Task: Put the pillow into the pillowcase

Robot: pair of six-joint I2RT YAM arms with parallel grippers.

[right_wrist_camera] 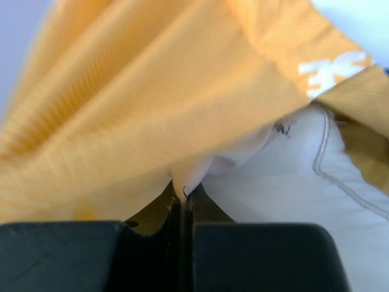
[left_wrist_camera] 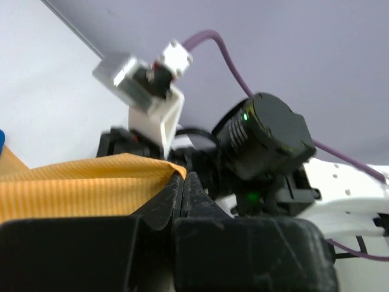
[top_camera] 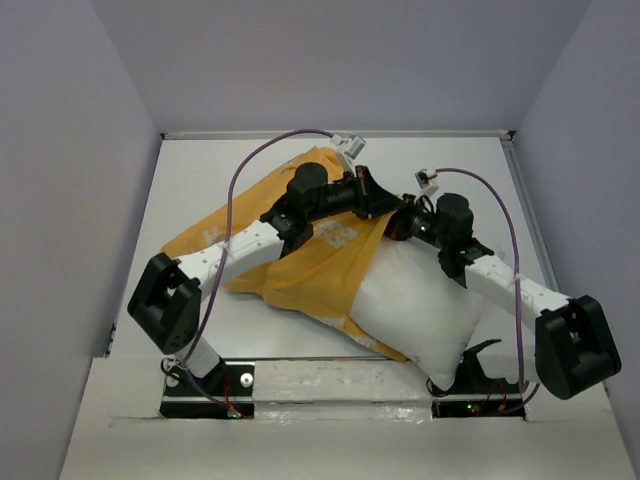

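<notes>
right gripper (right_wrist_camera: 184,196) closed to the tips; a white fold of the pillow (right_wrist_camera: 273,201) is pinched between them; left gripper (left_wrist_camera: 184,181) clamped on the pillowcase (left_wrist_camera: 73,188) hem, just beyond the pillow's far corner; pillowcase is draped over the pillow's far left edge; pillow's near end is seen uncovered

Overhead rear view, wrist views near pillowcase (top_camera: 300,275)
</notes>
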